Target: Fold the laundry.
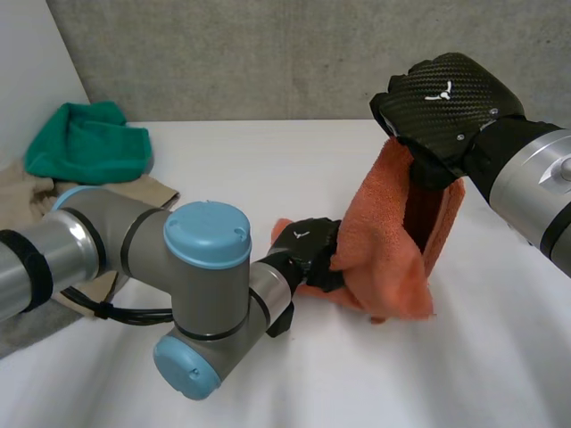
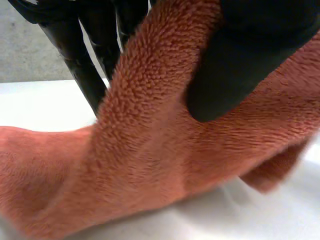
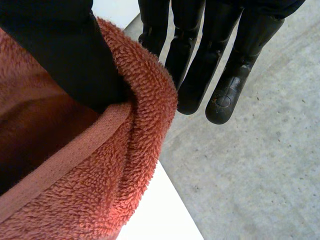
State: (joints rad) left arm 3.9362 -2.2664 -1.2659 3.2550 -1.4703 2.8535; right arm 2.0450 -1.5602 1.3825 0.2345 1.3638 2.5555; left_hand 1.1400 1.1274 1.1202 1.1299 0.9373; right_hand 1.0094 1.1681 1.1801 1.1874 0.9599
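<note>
An orange towel (image 1: 384,241) hangs over the white table (image 1: 294,160), its lower end bunched on the surface. My right hand (image 1: 446,98) holds its top edge up high; in the right wrist view the thumb (image 3: 75,60) pinches the hemmed edge of the towel (image 3: 100,190) against the straight fingers (image 3: 200,75). My left hand (image 1: 308,245) is low at the towel's left side, close to the table. In the left wrist view its thumb (image 2: 235,75) presses the towel (image 2: 150,165) against the fingers (image 2: 85,65) behind it.
A green cloth (image 1: 89,138) lies bunched at the back left on a beige cloth (image 1: 36,192). A grey cloth (image 1: 27,325) lies under my left arm. A grey wall stands behind the table. Concrete wall (image 3: 250,175) shows past the table's edge (image 3: 160,210).
</note>
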